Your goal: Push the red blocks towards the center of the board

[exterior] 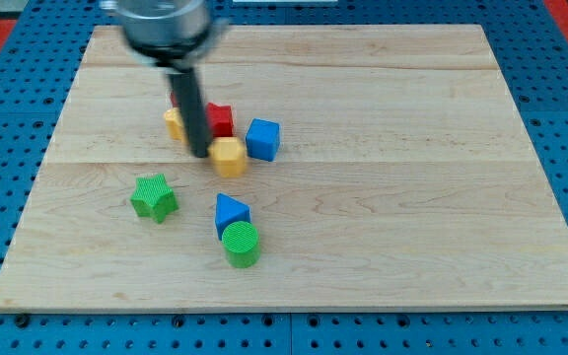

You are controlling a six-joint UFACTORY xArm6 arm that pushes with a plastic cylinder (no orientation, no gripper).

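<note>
My tip (201,154) rests on the wooden board (383,197) at the view's upper left of centre, just left of a yellow hexagon block (230,156). A red block (221,120) sits right behind the rod, partly hidden by it; another bit of red (175,98) shows left of the rod, shape unclear. A second yellow block (175,124) peeks out on the rod's left side. A blue cube (263,139) stands right of the red block.
A green star block (154,197) lies lower left of the tip. A blue triangular block (230,212) and a green cylinder (242,244) touch each other below the cluster. The board sits on a blue pegboard.
</note>
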